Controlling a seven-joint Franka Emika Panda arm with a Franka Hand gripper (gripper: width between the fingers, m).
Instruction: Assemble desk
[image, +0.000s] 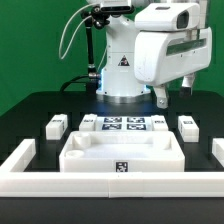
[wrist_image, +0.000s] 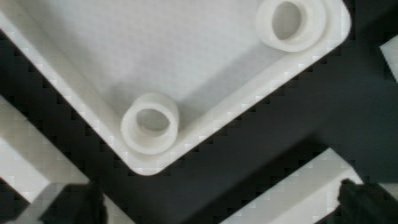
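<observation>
Gripper (wrist_image: 214, 200) hung jaws apart and empty over the desk top (image: 120, 152), lying between marker board (image: 125, 124) and white bar (image: 110, 186), where an off-centre descent could have shoved its rim askew

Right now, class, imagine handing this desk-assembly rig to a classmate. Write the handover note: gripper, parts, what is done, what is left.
Gripper: open, holding nothing; the wrist view looks onto a corner of the desk top.
Desk top: flat on the table, rim up, in front of the marker board. Two sockets show at that corner, both empty.
Leg blocks: four loose on the table, two at the exterior view's left and two at its right.
Done: nothing joined yet.
Left: fit all four legs.
</observation>
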